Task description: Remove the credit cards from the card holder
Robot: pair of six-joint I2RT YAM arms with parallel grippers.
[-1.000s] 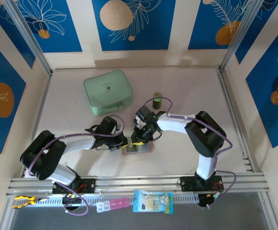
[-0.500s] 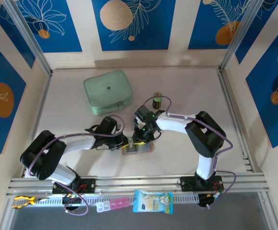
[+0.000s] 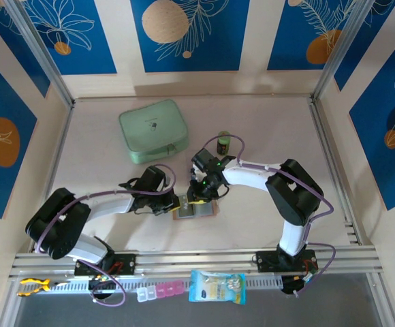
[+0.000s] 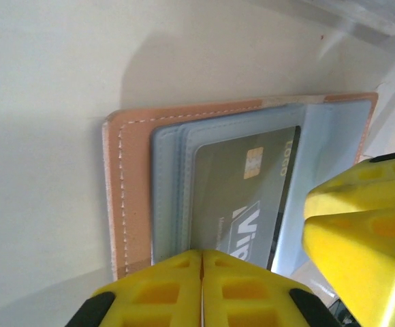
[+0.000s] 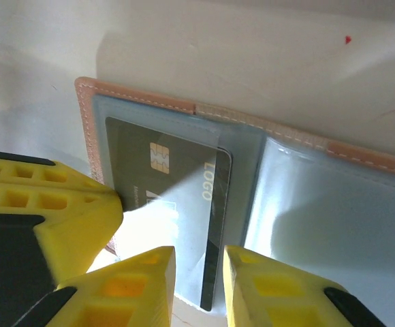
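The tan card holder point(image 3: 196, 210) lies open on the table between both arms, its grey plastic pockets up point(image 5: 320, 204). A black card point(image 5: 177, 197) with a chip and white lettering sits in the left pocket point(image 4: 242, 194); one long edge shows outside the plastic. My right gripper point(image 5: 199, 262) stands open, a finger on each side of that edge point(image 3: 199, 197). My left gripper point(image 4: 202, 283) is shut with nothing between its fingers and presses on the holder's left part point(image 3: 178, 203). No light blue card can be made out.
A mint-green zip case point(image 3: 153, 131) lies at the back left. A small green and black cylinder point(image 3: 223, 144) stands behind the right arm. A printed packet point(image 3: 216, 286) and a pill box point(image 3: 160, 291) rest below the front rail.
The right gripper has crept slightly toward the back left over the holder. The left gripper stays pressed on the holder.
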